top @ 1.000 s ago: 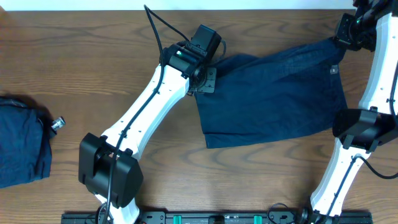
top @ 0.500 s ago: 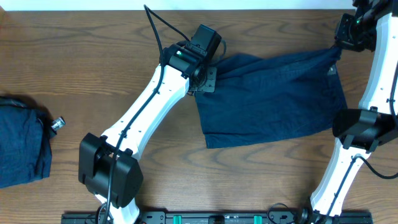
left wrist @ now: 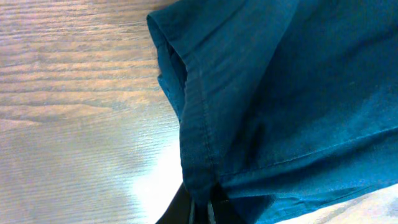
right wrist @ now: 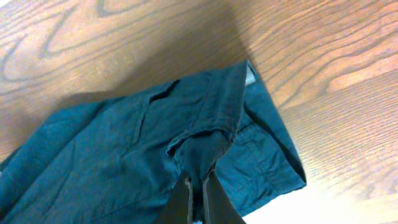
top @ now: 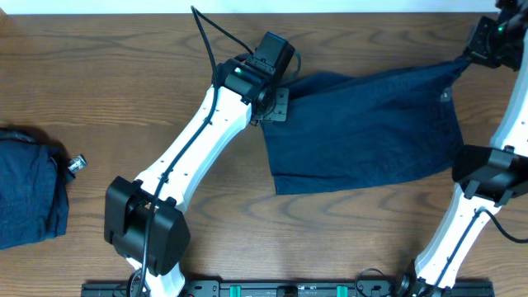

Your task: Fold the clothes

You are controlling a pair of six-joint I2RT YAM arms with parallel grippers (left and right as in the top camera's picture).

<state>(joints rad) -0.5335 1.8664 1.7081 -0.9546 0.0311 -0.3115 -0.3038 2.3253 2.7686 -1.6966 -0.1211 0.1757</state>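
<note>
We see matt woven cloth in the garment (top: 363, 132) (right of centre) — the table (top: 99, 66) is grained wood, slightly glossy; arm shells (top: 194, 136) smooth white plastic.

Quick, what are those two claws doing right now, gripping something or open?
Left gripper: closed, pinching the blue garment at its edge.
Right gripper: closed, pinching the same blue garment's far corner.

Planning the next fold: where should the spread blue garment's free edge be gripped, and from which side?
The garment's lower-left corner, from the near side: it lies flat and unobstructed, while left tool and right tool pinch the top corners.
</note>
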